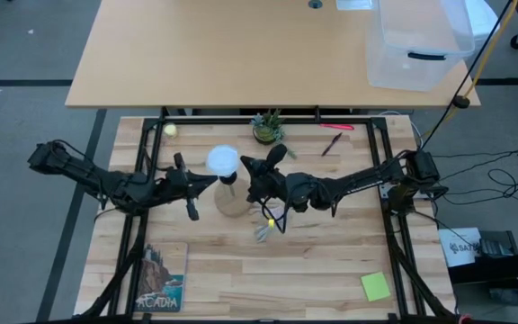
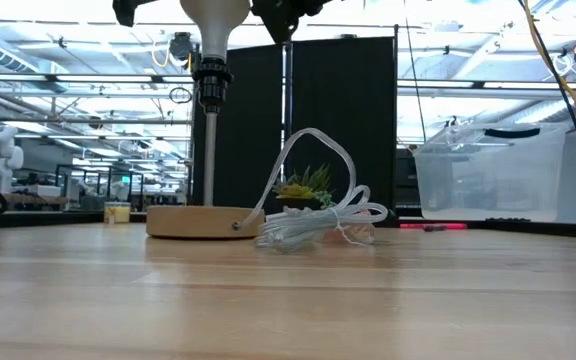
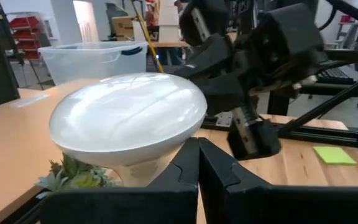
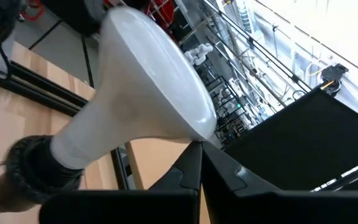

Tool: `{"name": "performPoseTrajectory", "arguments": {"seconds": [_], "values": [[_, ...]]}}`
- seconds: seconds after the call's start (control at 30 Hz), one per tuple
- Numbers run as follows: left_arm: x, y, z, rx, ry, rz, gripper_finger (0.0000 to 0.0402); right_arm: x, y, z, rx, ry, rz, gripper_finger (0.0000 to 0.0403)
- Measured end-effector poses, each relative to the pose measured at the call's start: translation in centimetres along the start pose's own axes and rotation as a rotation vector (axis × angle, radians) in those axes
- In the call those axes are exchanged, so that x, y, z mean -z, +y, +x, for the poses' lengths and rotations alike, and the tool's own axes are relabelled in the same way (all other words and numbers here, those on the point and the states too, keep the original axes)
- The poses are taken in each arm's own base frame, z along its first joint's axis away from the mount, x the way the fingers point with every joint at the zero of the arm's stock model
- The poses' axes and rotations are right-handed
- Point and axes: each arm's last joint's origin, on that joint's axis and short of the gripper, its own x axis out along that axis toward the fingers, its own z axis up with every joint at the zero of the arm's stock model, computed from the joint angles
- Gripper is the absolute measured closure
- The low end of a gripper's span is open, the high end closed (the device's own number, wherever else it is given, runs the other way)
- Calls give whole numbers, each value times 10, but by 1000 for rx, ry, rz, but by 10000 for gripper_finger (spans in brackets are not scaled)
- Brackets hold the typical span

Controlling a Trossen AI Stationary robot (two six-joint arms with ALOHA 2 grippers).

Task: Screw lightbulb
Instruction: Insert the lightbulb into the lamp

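Right gripper (image 1: 252,171) is sitting closed, fingers empty, just beside the lightbulb (image 1: 223,161); left gripper (image 1: 192,186) likewise closed and empty. Bulb's white globe is tapering into the black socket (image 2: 211,80) on the wooden stand (image 2: 200,221).

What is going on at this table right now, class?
Two robot arms meet at a small lamp stand on the wooden table. The lightbulb sits in the stand's black socket. The left gripper and the right gripper are close on either side of it, both apparently closed and neither visibly clamping it. A white cord lies coiled beside the base.
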Motion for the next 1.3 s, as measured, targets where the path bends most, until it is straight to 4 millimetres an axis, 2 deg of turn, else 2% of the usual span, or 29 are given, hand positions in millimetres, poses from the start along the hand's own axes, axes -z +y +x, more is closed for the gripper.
{"name": "performPoseTrajectory", "arguments": {"seconds": [0.5, 0.87, 1.03, 1.3], "values": [[7, 11, 6, -72, 62, 9, 401, -18, 14, -24, -54, -49, 68, 403], [8, 21, 9, -218, 66, -16, 401, -19, 25, -33, -127, -25, 144, 403], [6, 25, 6, -245, 57, -32, 401, -18, 25, -33, -108, -1, 174, 403], [-8, 20, -18, -136, -14, 7, 401, -7, 12, -15, -10, 51, 148, 403]]}}
